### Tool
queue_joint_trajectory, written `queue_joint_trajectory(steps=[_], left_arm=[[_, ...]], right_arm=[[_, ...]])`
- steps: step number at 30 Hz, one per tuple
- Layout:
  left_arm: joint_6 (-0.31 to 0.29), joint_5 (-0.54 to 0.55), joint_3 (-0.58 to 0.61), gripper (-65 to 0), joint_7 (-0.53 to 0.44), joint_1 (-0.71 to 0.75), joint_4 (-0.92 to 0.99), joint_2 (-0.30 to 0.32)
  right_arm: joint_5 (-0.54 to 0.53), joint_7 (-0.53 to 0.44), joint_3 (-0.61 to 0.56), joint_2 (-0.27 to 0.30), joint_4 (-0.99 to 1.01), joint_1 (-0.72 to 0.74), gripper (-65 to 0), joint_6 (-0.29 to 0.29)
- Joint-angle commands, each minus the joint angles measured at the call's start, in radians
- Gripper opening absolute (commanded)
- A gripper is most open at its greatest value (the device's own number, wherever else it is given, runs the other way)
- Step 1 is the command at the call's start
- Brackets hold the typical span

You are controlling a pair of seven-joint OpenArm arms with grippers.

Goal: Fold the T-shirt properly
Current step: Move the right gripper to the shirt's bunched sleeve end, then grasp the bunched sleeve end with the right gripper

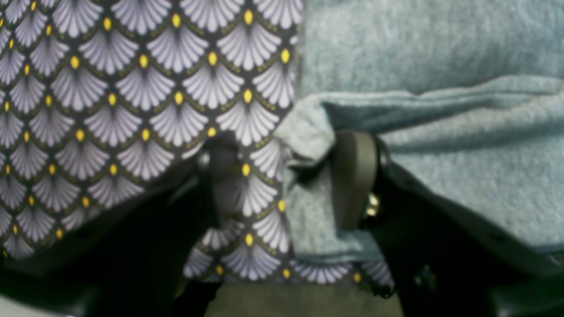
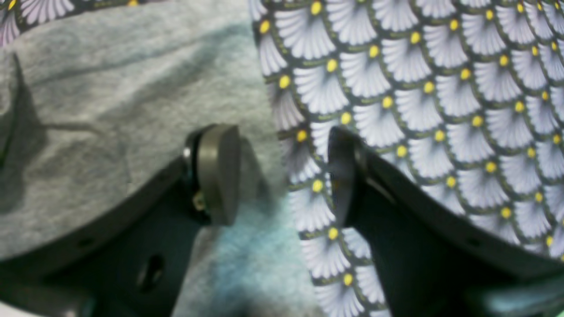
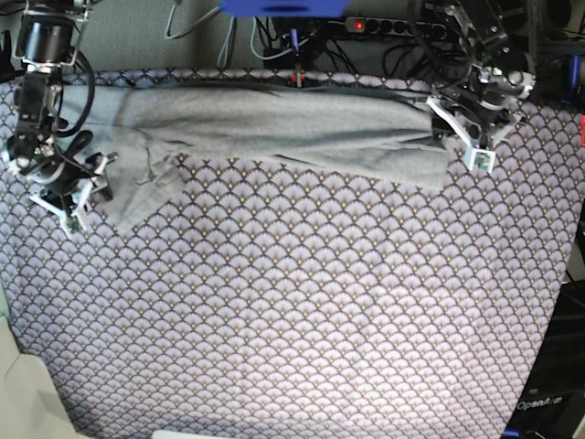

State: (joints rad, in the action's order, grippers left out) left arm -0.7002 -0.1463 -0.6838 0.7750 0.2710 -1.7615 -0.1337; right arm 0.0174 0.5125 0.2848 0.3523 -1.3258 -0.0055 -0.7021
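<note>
The light grey T-shirt (image 3: 274,123) lies as a long folded band across the far part of the table, with a sleeve hanging down at its left end. My left gripper (image 3: 463,137) is at the band's right end. In the left wrist view the left gripper (image 1: 288,176) is open, its jaws astride the T-shirt (image 1: 440,53) edge, and a small bunch of cloth touches one pad (image 1: 352,176). My right gripper (image 3: 82,194) is at the left end. Up close the right gripper (image 2: 280,176) is open too, straddling the T-shirt (image 2: 110,110) border.
A purple scallop-patterned tablecloth (image 3: 302,302) covers the whole table. Cables and a power strip (image 3: 375,25) run behind the far edge. A pale surface (image 3: 27,393) shows past the near left corner.
</note>
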Motion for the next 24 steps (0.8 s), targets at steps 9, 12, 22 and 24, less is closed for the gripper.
queue_joint_trajectory(steps=[9, 12, 22, 24], left_arm=[[0.002, 0.004, -0.047, -31.8, -0.012, -0.006, -0.019, -0.011], [0.002, 0.004, -0.053, -31.8, -0.012, -0.008, -0.019, -0.01], [0.002, 0.004, -0.055, -31.8, -0.012, -0.003, -0.019, -0.01], [0.002, 0.004, -0.055, -31.8, -0.012, -0.003, -0.019, -0.01]], right_arm=[[-0.015, -0.007, 0.015, -0.016, -0.014, 0.008, -31.7, 0.004], [-0.017, -0.007, 0.015, -0.04, -0.014, 0.006, -31.9, 0.004], [-0.017, -0.013, 0.017, -0.051, -0.014, 0.006, -39.0, 0.004], [-0.017, -0.015, 0.017, -0.049, -0.014, 0.006, -46.3, 0.004]])
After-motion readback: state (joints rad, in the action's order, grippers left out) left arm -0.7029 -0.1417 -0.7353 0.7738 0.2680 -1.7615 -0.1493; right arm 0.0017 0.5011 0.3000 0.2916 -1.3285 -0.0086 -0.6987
